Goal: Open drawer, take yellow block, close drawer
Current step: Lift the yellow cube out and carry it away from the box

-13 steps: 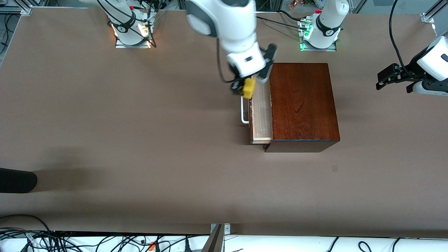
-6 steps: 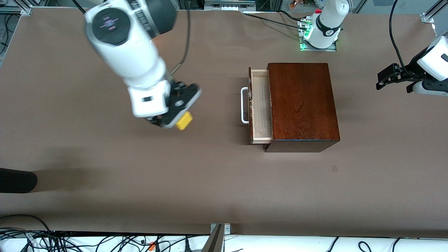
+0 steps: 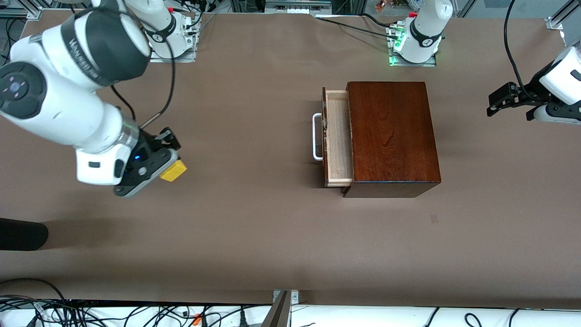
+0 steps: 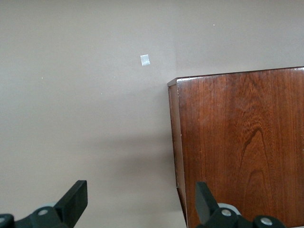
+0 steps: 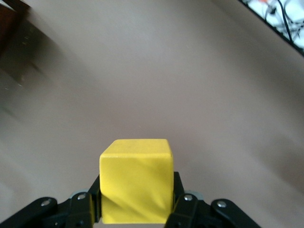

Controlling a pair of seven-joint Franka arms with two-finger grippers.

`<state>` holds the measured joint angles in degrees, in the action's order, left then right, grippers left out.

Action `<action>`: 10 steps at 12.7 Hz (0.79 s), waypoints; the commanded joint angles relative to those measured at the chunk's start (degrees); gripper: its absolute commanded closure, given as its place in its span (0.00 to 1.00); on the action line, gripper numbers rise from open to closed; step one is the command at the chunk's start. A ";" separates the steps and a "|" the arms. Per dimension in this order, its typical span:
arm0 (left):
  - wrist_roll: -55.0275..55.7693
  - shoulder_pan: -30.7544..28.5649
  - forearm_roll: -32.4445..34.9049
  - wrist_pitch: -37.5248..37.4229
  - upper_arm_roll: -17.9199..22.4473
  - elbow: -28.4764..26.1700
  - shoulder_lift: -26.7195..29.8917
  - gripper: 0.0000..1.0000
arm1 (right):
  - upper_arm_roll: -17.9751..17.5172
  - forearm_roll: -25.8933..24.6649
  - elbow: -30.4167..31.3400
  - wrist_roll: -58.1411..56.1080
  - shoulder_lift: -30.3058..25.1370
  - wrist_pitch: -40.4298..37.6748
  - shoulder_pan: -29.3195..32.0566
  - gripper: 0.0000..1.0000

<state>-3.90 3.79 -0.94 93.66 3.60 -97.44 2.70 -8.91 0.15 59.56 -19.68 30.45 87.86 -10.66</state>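
Observation:
The dark reddish-brown wooden box (image 3: 392, 136) stands toward the left arm's end of the table. Its drawer (image 3: 338, 138) is pulled partly out, pale inside, with a white bar handle (image 3: 316, 137). My right gripper (image 3: 169, 169) is shut on the yellow block (image 3: 173, 170) over bare table toward the right arm's end, well away from the drawer. In the right wrist view the block (image 5: 135, 180) sits between the two black fingers. My left gripper (image 3: 494, 103) is open and empty, waiting beside the box at the table's edge; its wrist view shows the box's corner (image 4: 237, 147).
A small pale tape patch (image 3: 434, 219) lies on the table nearer the front camera than the box, and also shows in the left wrist view (image 4: 145, 60). A black object (image 3: 22, 234) pokes in at the table's edge at the right arm's end. Cables lie along the front edge.
My right gripper lifted the yellow block from the drawer and carried it away toward the right arm's end of the table. The drawer stays open. The left arm has not moved.

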 commanded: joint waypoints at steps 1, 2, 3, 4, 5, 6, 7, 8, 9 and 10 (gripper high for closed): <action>-0.67 0.52 -0.73 -1.37 0.18 0.05 0.81 0.00 | 0.91 2.48 19.31 -0.18 -9.52 8.52 4.40 0.88; -0.67 0.52 -0.73 -1.55 0.18 0.32 0.81 0.00 | 1.00 2.40 23.46 -0.36 -10.32 11.25 6.16 0.88; -0.67 0.52 -0.73 -1.55 0.18 0.41 0.81 0.00 | 1.17 2.13 26.46 -0.36 -10.41 13.63 7.05 0.89; -0.67 0.60 -0.73 -1.55 0.09 0.41 0.81 0.00 | 2.57 1.78 29.71 -0.36 -10.50 17.04 7.15 0.89; -0.67 0.60 -0.73 -1.55 -0.87 0.49 0.81 0.00 | 3.63 1.78 32.70 0.07 -10.68 20.73 7.15 0.88; -0.67 0.52 -0.73 -1.64 -1.14 0.58 0.81 0.00 | 4.25 1.61 35.43 -0.18 -10.42 24.16 7.15 0.86; -0.67 0.52 -0.73 -1.81 -1.14 0.58 0.81 0.00 | 5.38 0.99 38.15 -0.19 -9.98 27.24 7.15 0.86; -0.67 0.52 -0.73 -2.07 -1.14 0.67 0.81 0.00 | 5.66 0.90 40.01 0.34 -9.28 30.06 7.24 0.87; -0.67 0.52 -0.73 -2.16 -1.14 0.67 0.81 0.00 | 6.53 0.99 41.24 0.69 -7.88 32.44 7.24 0.87; -0.67 0.52 -0.64 -2.16 -1.23 0.67 0.81 0.00 | 7.41 1.08 41.78 1.74 -6.21 34.46 7.24 0.86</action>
<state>-3.89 4.14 -0.94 92.80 2.25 -97.35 2.94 -2.48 0.93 98.49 -19.36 23.65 118.51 -3.65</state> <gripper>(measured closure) 0.000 0.445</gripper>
